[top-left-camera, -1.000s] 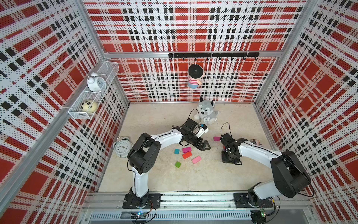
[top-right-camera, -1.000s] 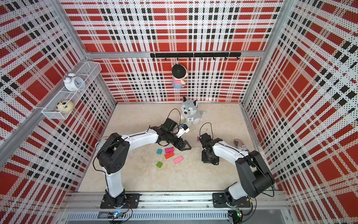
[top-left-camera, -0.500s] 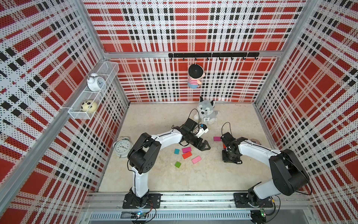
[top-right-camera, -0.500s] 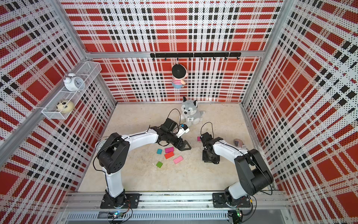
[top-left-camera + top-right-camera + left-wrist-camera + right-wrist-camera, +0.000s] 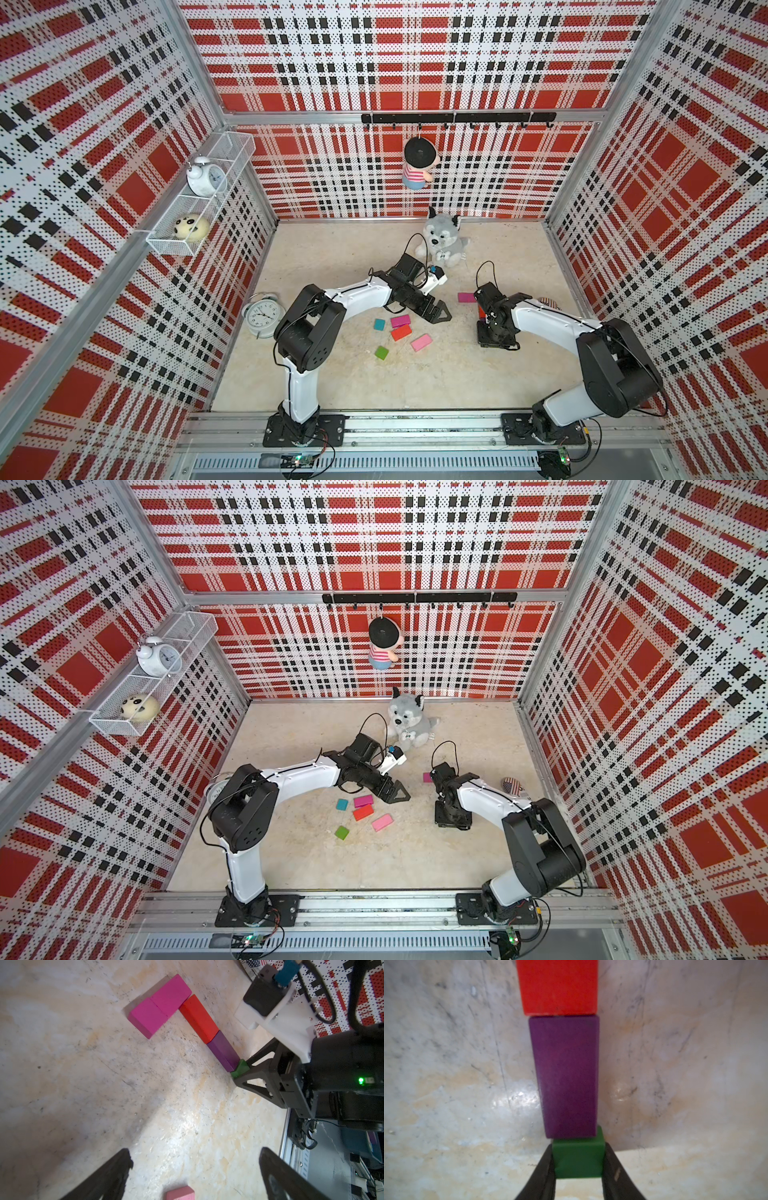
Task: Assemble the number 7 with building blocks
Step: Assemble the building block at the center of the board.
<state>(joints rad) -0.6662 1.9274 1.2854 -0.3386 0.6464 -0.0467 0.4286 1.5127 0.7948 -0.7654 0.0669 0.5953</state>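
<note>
Right gripper (image 5: pixel 578 1169) clamps green block (image 5: pixel 578 1153) – butted against purple block (image 5: pixel 565 1076) end, red block (image 5: pixel 558 987) beyond – left gripper (image 5: pixel 439 314) at its 9 o'clock in a top view, spread wide, empty.

red rectangular block (image 5: pixel 558 987) cut by my right wrist view's edge, small green square block (image 5: pixel 578 1159) blurred in my right gripper (image 5: pixel 578 1148), pink flat block (image 5: pixel 180 1193) cropped in left wrist view

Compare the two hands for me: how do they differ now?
The left hand is wide open and empty; the right hand is shut on a green block. The left hand sits by the loose blocks; the right hand is at the 7's foot, its block touching the purple block. Both are black.
</note>
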